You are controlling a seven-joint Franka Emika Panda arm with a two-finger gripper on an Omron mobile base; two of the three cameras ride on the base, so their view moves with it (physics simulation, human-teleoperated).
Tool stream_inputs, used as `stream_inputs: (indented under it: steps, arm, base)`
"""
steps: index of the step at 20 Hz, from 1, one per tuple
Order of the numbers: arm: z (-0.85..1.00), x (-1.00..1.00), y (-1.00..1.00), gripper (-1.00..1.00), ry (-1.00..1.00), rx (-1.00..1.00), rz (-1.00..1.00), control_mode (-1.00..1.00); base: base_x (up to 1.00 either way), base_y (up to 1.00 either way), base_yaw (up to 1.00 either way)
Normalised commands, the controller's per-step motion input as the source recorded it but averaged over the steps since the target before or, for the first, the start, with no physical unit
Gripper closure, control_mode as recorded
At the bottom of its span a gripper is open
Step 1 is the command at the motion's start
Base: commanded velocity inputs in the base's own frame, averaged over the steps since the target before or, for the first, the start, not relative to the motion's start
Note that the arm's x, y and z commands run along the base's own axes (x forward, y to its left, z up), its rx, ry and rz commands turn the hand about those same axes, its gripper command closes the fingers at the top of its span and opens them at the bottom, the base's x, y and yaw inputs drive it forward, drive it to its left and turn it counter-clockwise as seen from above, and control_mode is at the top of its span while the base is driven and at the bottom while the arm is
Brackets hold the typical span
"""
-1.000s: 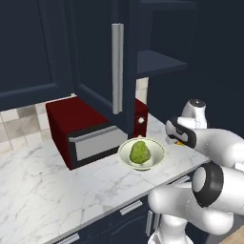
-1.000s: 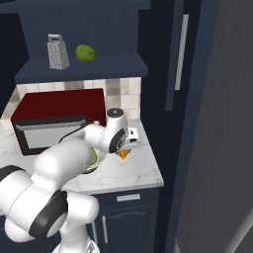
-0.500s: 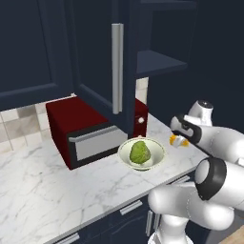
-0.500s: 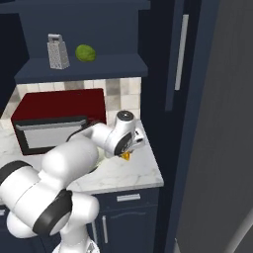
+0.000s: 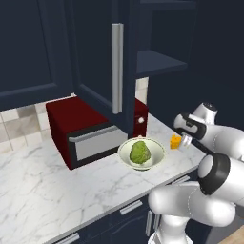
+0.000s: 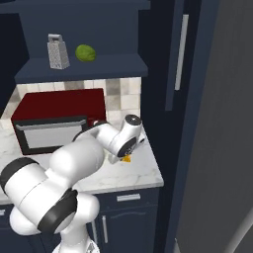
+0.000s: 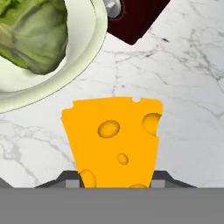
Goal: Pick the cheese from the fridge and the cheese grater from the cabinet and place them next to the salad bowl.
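My gripper [image 7: 116, 180] is shut on the cheese [image 7: 113, 139], an orange-yellow wedge with holes, held between both fingertips. It hangs low over the marble counter, just right of the salad bowl [image 5: 125, 148], and the wedge [image 5: 176, 141] is apart from the bowl's rim. In the hand view the cream-green bowl [image 7: 85, 61] with its lettuce [image 7: 30, 30] lies at the upper left. From the right base, the cheese [image 6: 127, 158] peeks out under the wrist. The cheese grater [image 6: 58, 51] stands on the open cabinet's shelf [image 6: 99, 66]. The grey fridge [image 6: 227, 148] rises at the right.
A dark red microwave [image 5: 71, 121] sits behind and left of the bowl. The open navy cabinet door with its silver bar handle [image 5: 116, 66] hangs above the bowl. A loose green lump [image 6: 85, 52] lies beside the grater. The counter's right edge [image 6: 157, 168] is close to the cheese.
The gripper with the cheese has shifted slightly right and sunk a little toward the counter beside the bowl. Bowl, microwave and grater have stayed put.
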Motion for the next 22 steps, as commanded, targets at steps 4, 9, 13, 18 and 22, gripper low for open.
stream_inputs:
  steps: [4, 9, 13, 18, 22]
  arm:
    - [-0.14, 0.00, 0.00, 1.00, -0.02, -0.02, 0.09, -1.00]
    - [-0.37, 0.07, 0.00, 1.00, -0.01, -0.01, 0.00, -1.00]
    - [-0.47, 0.11, 0.00, 1.00, 0.00, 0.00, 0.00, -1.00]
    - [-0.06, 0.25, 0.00, 1.00, 0.00, 0.00, 0.00, -1.00]
    - [0.00, 0.30, 0.00, 1.00, 0.00, 0.00, 0.00, -1.00]
  base:
    - [0.00, 0.00, 0.00]
    - [0.00, 0.00, 0.00]
    - [0.00, 0.00, 0.00]
    - [0.00, 0.00, 0.00]
    - [0.00, 0.00, 0.00]
